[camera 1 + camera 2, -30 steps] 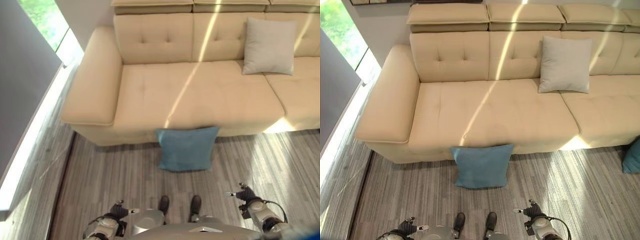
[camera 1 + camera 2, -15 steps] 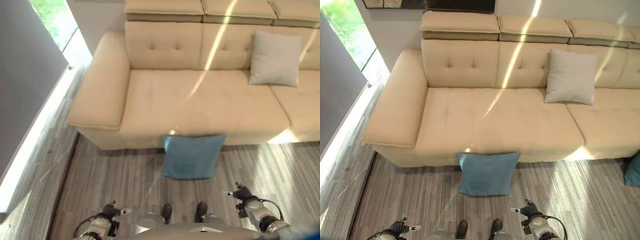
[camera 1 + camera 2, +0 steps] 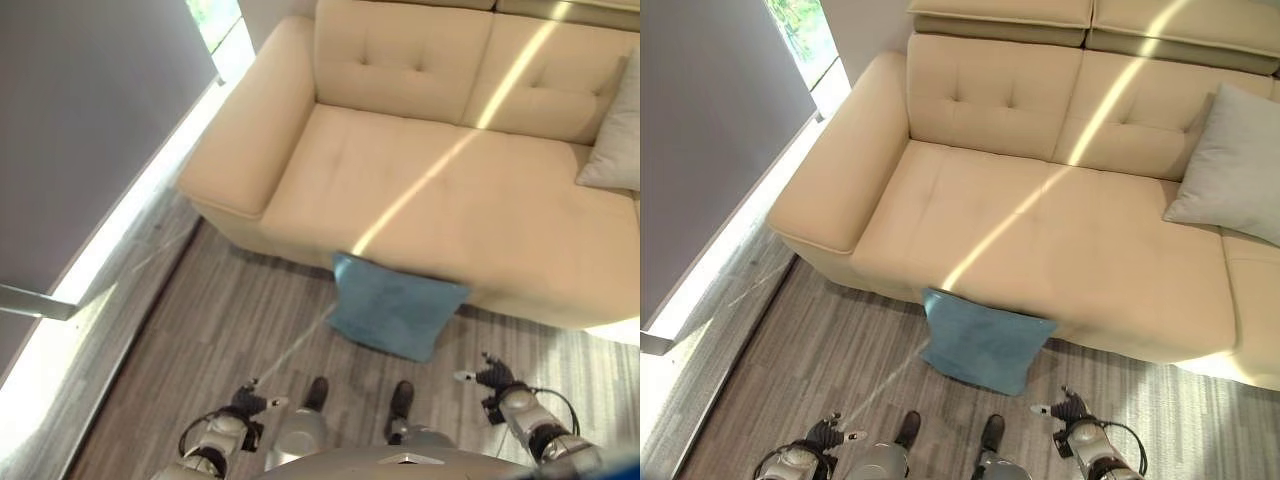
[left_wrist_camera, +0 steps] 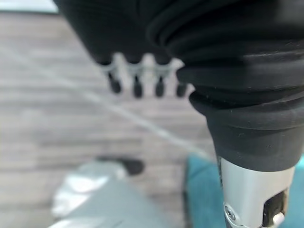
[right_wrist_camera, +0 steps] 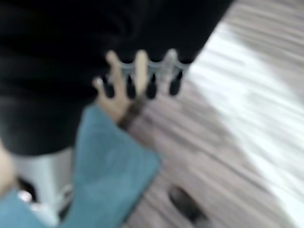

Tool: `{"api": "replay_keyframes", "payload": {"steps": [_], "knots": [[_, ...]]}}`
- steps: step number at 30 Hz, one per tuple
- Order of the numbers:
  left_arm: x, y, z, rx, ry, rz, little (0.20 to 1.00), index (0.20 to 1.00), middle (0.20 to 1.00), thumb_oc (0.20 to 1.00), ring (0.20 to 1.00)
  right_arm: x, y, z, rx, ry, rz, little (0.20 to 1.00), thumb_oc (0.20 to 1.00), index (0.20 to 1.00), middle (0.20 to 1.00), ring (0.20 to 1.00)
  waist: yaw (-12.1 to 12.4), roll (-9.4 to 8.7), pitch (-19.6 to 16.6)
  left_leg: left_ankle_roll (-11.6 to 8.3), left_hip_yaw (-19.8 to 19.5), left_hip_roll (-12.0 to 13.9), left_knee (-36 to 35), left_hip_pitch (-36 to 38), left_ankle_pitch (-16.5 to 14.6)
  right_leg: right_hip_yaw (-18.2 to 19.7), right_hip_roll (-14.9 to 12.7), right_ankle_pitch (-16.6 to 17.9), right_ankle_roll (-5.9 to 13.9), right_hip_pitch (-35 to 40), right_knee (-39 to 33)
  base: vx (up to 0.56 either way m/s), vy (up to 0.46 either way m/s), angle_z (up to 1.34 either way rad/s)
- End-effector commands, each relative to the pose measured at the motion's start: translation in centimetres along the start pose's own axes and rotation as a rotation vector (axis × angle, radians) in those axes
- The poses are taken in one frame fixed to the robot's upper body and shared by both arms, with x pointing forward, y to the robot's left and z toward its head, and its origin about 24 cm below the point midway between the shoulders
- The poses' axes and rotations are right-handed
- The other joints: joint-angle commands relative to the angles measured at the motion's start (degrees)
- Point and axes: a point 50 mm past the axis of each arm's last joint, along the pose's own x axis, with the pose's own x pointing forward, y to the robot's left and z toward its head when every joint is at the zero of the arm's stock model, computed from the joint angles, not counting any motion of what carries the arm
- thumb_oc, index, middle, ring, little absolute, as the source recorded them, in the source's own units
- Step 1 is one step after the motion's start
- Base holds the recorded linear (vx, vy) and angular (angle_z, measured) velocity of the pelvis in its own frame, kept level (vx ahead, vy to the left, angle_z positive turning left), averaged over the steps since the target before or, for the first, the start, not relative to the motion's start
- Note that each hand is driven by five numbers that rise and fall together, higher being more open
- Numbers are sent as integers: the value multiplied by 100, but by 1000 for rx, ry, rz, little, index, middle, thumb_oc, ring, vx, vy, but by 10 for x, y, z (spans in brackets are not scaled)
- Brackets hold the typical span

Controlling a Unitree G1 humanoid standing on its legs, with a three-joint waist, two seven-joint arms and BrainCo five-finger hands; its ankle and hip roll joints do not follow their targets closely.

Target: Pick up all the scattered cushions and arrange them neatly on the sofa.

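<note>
So there's a blue cushion [image 3: 983,340] on the wood floor [image 3: 830,350], propped against the front edge of the beige sofa [image 3: 1040,230], roughly below the middle of the long seat. Its upper edge touches the sofa base and the lower corner points out across the floor. A grey cushion [image 3: 1232,180] already leans on the sofa's backrest, off toward the right end. The seat between the sofa's left armrest and that grey cushion is bare, so plenty of room there. Floor in front of the sofa is open too, with a bright window strip [image 3: 120,240] running along past the left armrest. The left hand [image 4: 142,80] hangs low in front of the sofa, fingers straight, holding nothing. The right hand [image 5: 142,78] is the same: relaxed fingers, empty, with the blue cushion close by.
</note>
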Motion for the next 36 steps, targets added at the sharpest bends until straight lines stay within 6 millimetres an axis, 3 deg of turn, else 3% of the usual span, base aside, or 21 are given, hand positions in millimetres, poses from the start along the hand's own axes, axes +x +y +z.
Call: {"api": "replay_keyframes", "payload": {"steps": [1,6,13,14,15,16,17,20,22,23,27,28,30,32,34,36], "knots": [[3,15,10,4,-22,49,1000,1000,1000,1000,1000,-5,-1,-21,13,53,-13,1000,1000,1000,1000,1000,28,-39,-105,290,-5,-389,-700,-112,-19,122,-258,-279,724,94,47,67,12,26],[4,23,20,-13,-55,80,1000,1000,1000,1000,1000,-3,2,-14,14,35,-12,1000,1000,1000,1000,1000,64,-95,-72,392,106,-476,-680,-214,-9,219,-233,-201,698,-85,91,73,67,-19],[5,37,79,-118,-253,160,1000,1000,1000,1000,1000,2,-6,20,112,-73,-81,1000,1000,1000,1000,1000,148,-122,307,389,29,-566,-608,-739,98,110,-313,-208,675,-652,426,-60,27,3],[3,41,99,-151,-325,188,1000,1000,1000,1000,1000,4,-12,37,155,-124,-122,1000,1000,1000,1000,1000,141,-121,444,382,40,-579,-541,-944,114,113,-320,-211,663,-901,569,-95,14,19],[3,41,99,-151,-325,188,1000,1000,1000,1000,1000,4,-12,37,156,-124,-122,1000,1000,1000,1000,1000,141,-122,441,382,41,-580,-539,-950,113,114,-321,-212,663,-907,572,-144,44,17],[0,45,115,-191,-390,217,1000,1000,1000,1000,1000,4,-19,54,202,-179,-164,1000,1000,1000,1000,1000,124,-111,560,386,80,-569,-477,-1139,122,151,-331,-209,650,-1165,695,-70,29,10],[0,45,115,-191,-390,217,1000,1000,1000,1000,1000,4,-19,54,202,-179,-164,1000,1000,1000,1000,1000,125,-112,556,386,82,-569,-474,-1146,121,153,-332,-210,649,-1173,698,-113,44,1],[-6,50,142,-264,-482,255,1000,1000,1000,1000,1000,4,-29,87,264,-279,-226,1000,1000,1000,1000,1000,70,-91,744,388,163,-552,-322,-1527,137,217,-365,-194,632,-1638,887,-108,42,-17],[-16,56,177,-332,-600,289,1000,1000,1000,1000,1000,-3,-40,134,346,-429,-294,1000,1000,1000,1000,1000,-28,-50,914,383,305,-547,-187,-2048,178,361,-365,-118,635,-2269,1005,-114,55,-18],[-20,58,186,-341,-634,299,1000,1000,1000,1000,1000,-7,-44,146,363,-469,-316,1000,1000,1000,1000,1000,-56,-35,934,360,341,-496,-181,-2105,44,424,-331,-239,660,-2381,1043,-20,41,-21],[-37,65,222,-367,-774,332,1000,1000,1000,1000,1000,-21,-59,188,418,-623,-389,1000,1000,1000,1000,1000,-185,4,1058,368,437,-479,12,-2728,25,631,-338,-164,677,-3051,1129,-40,53,-22],[-37,65,222,-367,-775,332,1000,1000,1000,1000,1000,-21,-59,188,418,-623,-390,1000,1000,1000,1000,1000,-182,1,1050,368,441,-479,21,-2747,22,636,-338,-163,677,-3071,1135,-54,74,-36],[-53,70,258,-367,-877,363,1000,1000,1000,1000,1000,-36,-76,227,472,-738,-460,1000,1000,1000,1000,1000,-312,21,1109,390,479,-465,81,-3439,64,836,-325,-48,715,-3854,1157,-48,91,-22],[-56,71,265,-361,-893,364,1000,1000,1000,1000,1000,-39,-79,233,478,-755,-471,1000,1000,1000,1000,1000,-332,21,1106,391,486,-467,84,-3559,69,876,-320,-34,725,-3998,1160,-7,50,-13],[-71,83,290,-412,-965,370,1000,1000,1000,1000,1000,-53,-106,257,520,-821,-556,1000,1000,1000,1000,1000,-450,32,1120,398,518,-481,97,-4010,88,989,-306,16,758,-4545,1183,-4,50,-33],[-77,90,299,-442,-990,375,1000,1000,1000,1000,1000,-58,-116,264,545,-842,-583,1000,1000,1000,1000,1000,-507,27,1129,400,522,-472,96,-4179,103,1050,-292,41,763,-4744,1181,-5,18,-7]]}}
